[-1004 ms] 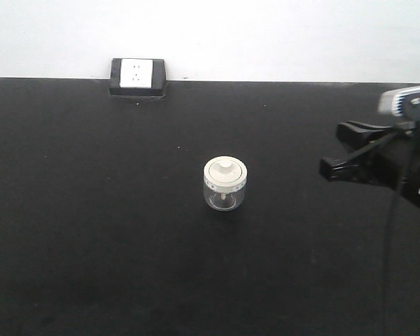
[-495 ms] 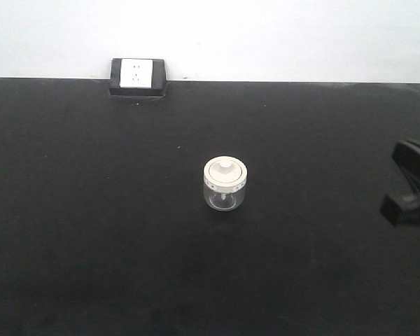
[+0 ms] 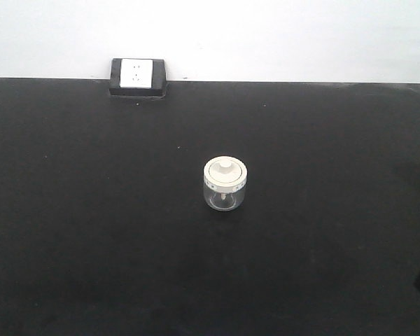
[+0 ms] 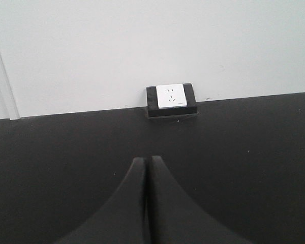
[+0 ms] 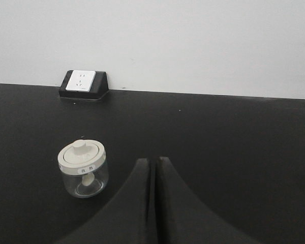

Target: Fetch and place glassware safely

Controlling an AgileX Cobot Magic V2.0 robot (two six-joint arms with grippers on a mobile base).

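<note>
One of everything here, pretty much: one black-framed white wall socket box (image 3: 138,76), one small squat clear glass jar with a round cream-white knobbed lid (image 3: 225,185), and one flat black tabletop (image 3: 91,210) with a plain white wall (image 3: 280,35) behind it.

Going left to right in the front view: the socket box sits at the table's back edge against the wall, left of centre. The jar stands upright about mid-table, well apart from the box and from every edge, with bare black surface all round it. At the far right edge there are just a couple of dark slivers, too cropped to say what they are.

The left gripper (image 4: 148,165) has its black fingers pressed together on nothing, pointing toward the socket box. The right gripper (image 5: 153,168) is also pinched together and holding nothing; the jar stands well off to its left, not touching.
</note>
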